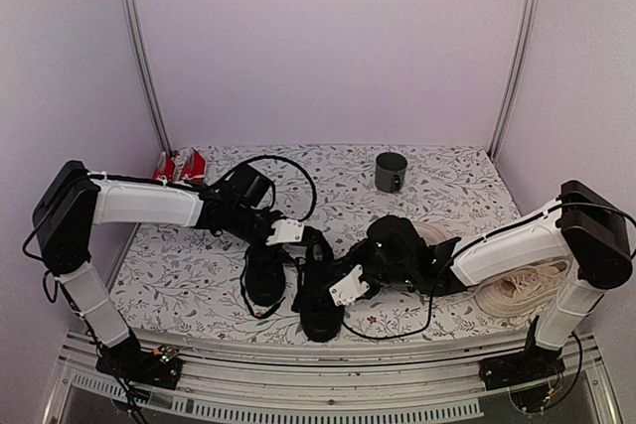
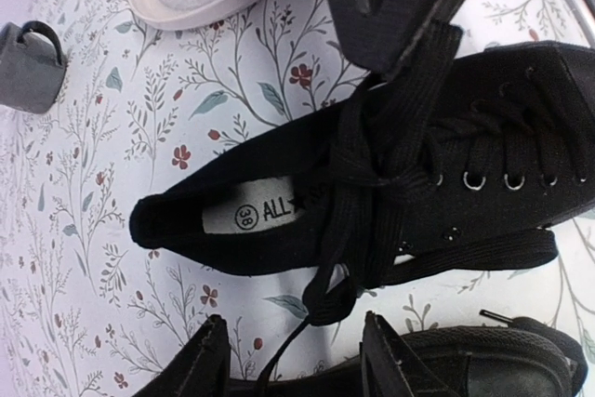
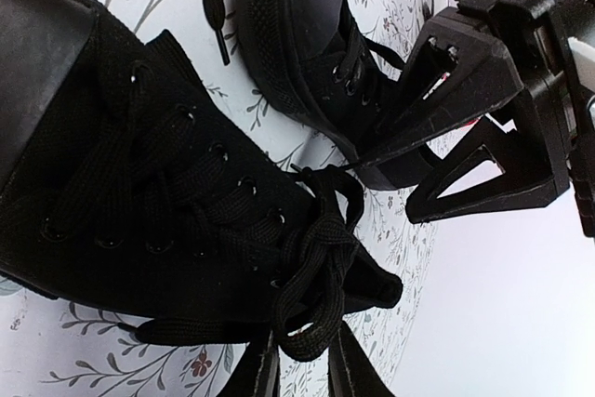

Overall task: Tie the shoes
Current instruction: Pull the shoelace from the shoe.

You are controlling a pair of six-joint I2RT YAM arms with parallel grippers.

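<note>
Top external: left gripper (image 1: 310,245) over left shoe (image 1: 264,275), jaws part open, lace (image 2: 307,341) running up between fingers (image 2: 200,364), grip not confirmed. Right shoe (image 1: 320,307) beside it, both at near table (image 1: 199,275) edge. Right gripper (image 1: 343,290) narrow, pinched on lace loop (image 3: 311,323) at knot (right wrist view shows it). Judgement: laces thin, limp, slippery; canvas soft and light, shoe will drag if pulled hard. Take hold of loops close to knot, not loose ends.

Two arms (image 1: 149,204) meeting over black shoes (image 1: 293,285), grey mug (image 1: 390,172) behind
</note>
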